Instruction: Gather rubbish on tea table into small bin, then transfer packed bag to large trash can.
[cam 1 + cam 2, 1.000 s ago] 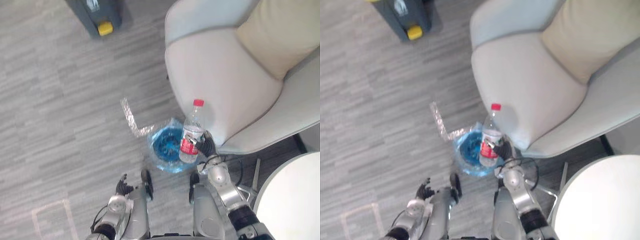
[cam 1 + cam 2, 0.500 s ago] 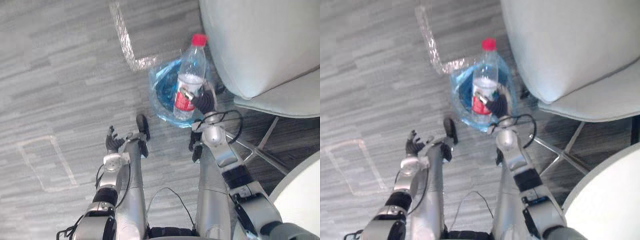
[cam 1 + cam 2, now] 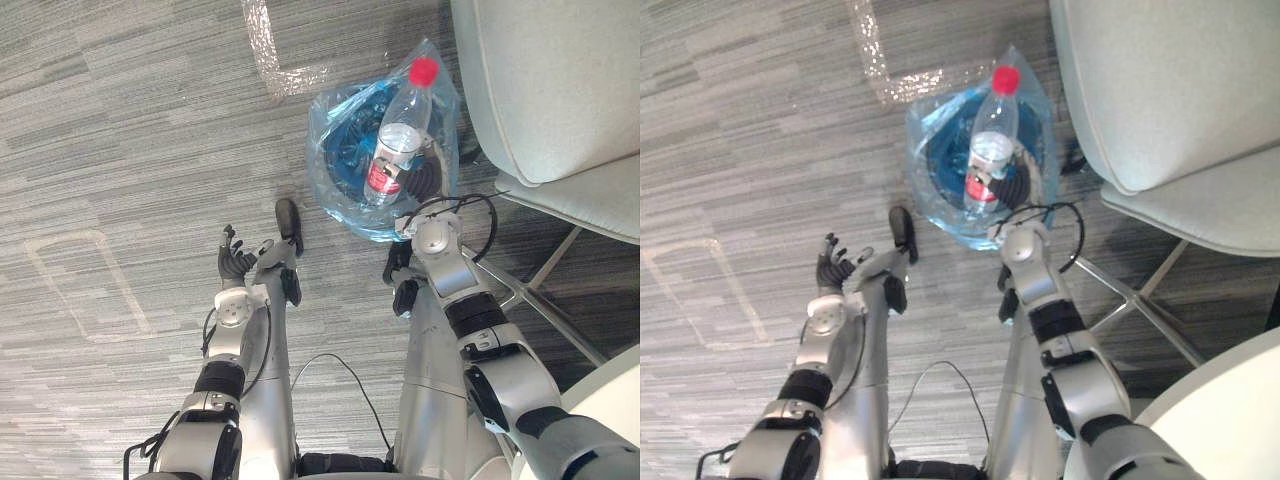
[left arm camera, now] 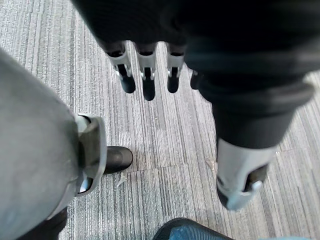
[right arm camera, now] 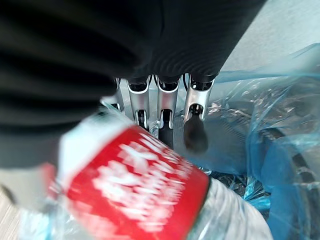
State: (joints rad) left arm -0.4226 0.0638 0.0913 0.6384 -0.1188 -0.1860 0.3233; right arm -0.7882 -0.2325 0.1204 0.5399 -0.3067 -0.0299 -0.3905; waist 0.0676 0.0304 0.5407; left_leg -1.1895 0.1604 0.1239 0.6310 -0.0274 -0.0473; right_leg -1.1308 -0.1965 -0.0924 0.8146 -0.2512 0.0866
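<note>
– where's my right hand?
– your right hand (image 3: 420, 181) is curled round the clear bottle (image 3: 398, 135), red cap uppermost, tilted over the mouth of the small bin (image 3: 338, 170). the bin is lined with a blue bag (image 3: 441, 98) and stands on the grey carpet (image 3: 120, 150) just beside the pale armchair (image 3: 550, 90).
– and my left?
– your left hand (image 3: 236, 266) hangs over that carpet, fingers loosely spread.

Office-like lounge: grey carpet tiles (image 3: 120, 150), pale armchair (image 3: 560, 80), taped floor marks (image 3: 268, 50).

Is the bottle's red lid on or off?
On. The red cap sits on the neck of the bottle, which the right hand holds at the small bin.
</note>
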